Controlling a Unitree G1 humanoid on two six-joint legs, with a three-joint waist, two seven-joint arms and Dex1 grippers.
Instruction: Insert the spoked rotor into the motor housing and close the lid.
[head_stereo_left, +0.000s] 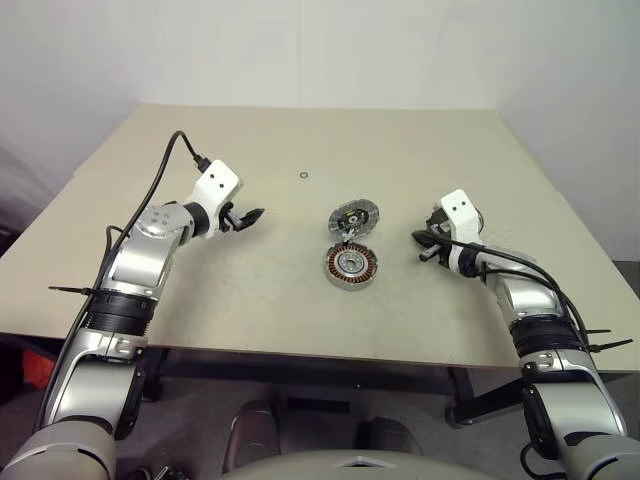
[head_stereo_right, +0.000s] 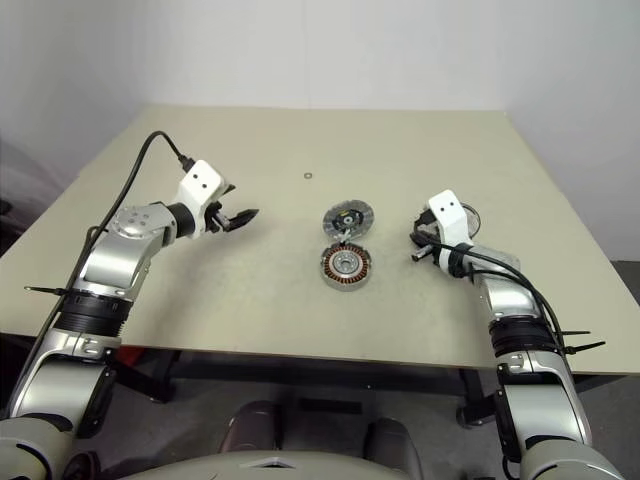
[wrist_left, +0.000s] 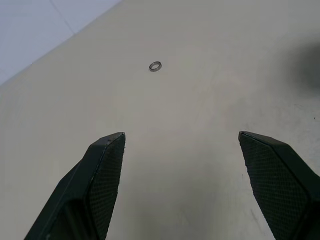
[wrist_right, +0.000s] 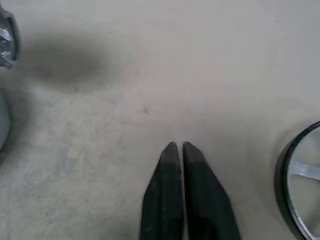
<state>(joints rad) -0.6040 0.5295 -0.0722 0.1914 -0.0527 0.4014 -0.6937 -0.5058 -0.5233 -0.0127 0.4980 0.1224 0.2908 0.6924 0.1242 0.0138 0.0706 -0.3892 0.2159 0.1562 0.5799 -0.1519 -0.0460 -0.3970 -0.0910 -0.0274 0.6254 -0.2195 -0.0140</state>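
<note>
Two parts lie at the centre of the worktop (head_stereo_left: 250, 300): the motor housing (head_stereo_left: 352, 266), a ring of copper windings around a pale hub, nearer the robot, and a dark-centred round part (head_stereo_left: 354, 217) touching its far edge, probably the open lid, though its detail is too small to confirm. A third, silvery spoked disc (wrist_right: 303, 187) rests flat just beside the right hand (head_stereo_left: 423, 246); it is probably the rotor. Both hands hold nothing. The right hand's fingers (wrist_right: 176, 190) stand almost together, a hairline gap between them. The left hand (wrist_left: 182, 142) stands wide, well apart from the housing.

Recommended procedure, judged from this layout: widen the right hand before approaching a part, grip the rotor by its rim, keep it level, centre it over the hub, and lower it straight. A tilted entry risks scraping the windings.

Farther out, a small metal ring (head_stereo_left: 303, 175) lies alone. The worktop is matte beige and lightly scuffed. A plain white wall (head_stereo_left: 320, 50) closes the room behind it.
</note>
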